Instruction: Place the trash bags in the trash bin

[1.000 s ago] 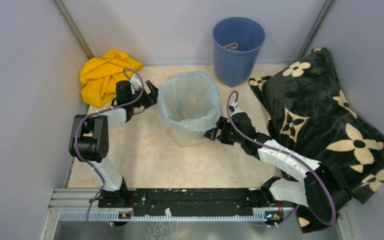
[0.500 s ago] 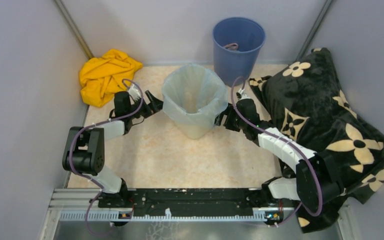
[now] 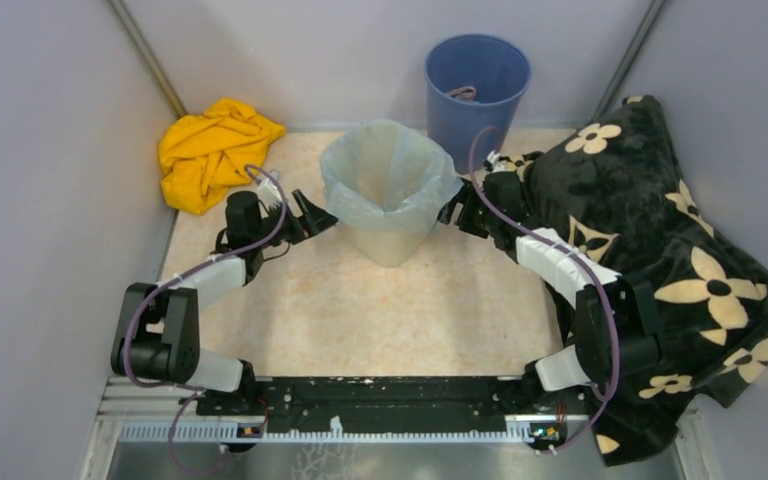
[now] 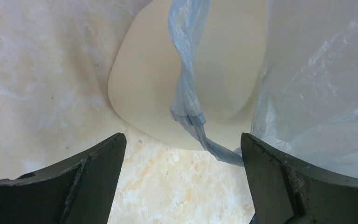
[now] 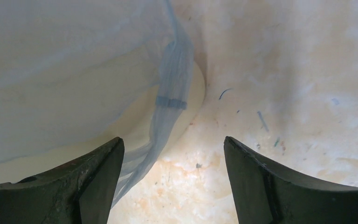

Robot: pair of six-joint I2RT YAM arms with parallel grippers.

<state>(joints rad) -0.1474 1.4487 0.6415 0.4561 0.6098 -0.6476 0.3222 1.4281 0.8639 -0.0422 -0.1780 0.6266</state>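
Pale-blue trash bag (image 3: pixel 388 180) sits inside the cream trash bin (image 3: pixel 390 245), a little above the middle of the top view. Its thin plastic is folded out over the rim and hangs down the sides. Left gripper (image 3: pixel 312 216) is just beside the bin on the left of the picture, level with the hanging plastic. Its jaws stand wide apart with nothing between them. In its own camera, a twisted strip of the bag hangs down the bin's wall in front of the gap between the fingers, and it is not pinched. Right gripper (image 3: pixel 457 210) is just beside the bin on the other side, jaws also apart and holding nothing. In its camera, a fold of the bag runs down close by the finger at the lower left, and I cannot tell if they touch. Round blue bucket (image 3: pixel 477 95) stands behind the bin at the top. Yellow cloth (image 3: pixel 210 150) lies at the upper left, and a black flower blanket (image 3: pixel 660 250) fills the right side.
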